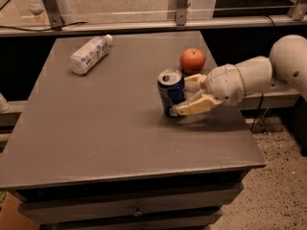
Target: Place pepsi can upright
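Note:
The pepsi can (170, 91), dark blue with a silver top, stands upright on the grey table (96, 128), right of its middle. My gripper (182, 96) reaches in from the right. Its cream fingers (193, 106) are opening around the can's right side, one behind it and one in front near its base. The can's base appears to rest on the table top.
A red apple (192, 60) sits just behind the can and the gripper. A clear plastic bottle with a white label (89, 54) lies on its side at the far left. The table's right edge is close to my arm (249, 78). A rail runs behind the table.

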Tool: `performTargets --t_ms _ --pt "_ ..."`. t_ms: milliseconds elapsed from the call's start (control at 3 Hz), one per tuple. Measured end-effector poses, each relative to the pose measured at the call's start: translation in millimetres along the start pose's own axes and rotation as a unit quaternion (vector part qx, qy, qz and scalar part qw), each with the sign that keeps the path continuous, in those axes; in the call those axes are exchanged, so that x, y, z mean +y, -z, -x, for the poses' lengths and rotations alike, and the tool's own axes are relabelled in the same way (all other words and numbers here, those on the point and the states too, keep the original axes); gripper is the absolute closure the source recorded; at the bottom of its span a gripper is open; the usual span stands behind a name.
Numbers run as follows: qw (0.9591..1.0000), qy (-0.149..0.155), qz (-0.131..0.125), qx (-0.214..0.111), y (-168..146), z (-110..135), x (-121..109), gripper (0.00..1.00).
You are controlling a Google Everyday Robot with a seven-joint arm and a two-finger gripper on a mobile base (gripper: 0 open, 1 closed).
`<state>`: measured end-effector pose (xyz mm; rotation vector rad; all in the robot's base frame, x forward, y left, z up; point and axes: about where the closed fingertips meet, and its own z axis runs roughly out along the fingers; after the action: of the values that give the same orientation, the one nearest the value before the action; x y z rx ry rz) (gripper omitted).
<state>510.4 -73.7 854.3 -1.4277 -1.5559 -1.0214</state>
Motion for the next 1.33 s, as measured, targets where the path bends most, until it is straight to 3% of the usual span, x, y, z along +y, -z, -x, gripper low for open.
performTargets --t_ms 1000,1333 --pt "0.9991 -0.021 0.036 -0.004 42.6 15.7 -19.4 0.14" --pt "0.9988 -0.026 0.041 -0.005 49.2 17.3 -23.0 0.00"
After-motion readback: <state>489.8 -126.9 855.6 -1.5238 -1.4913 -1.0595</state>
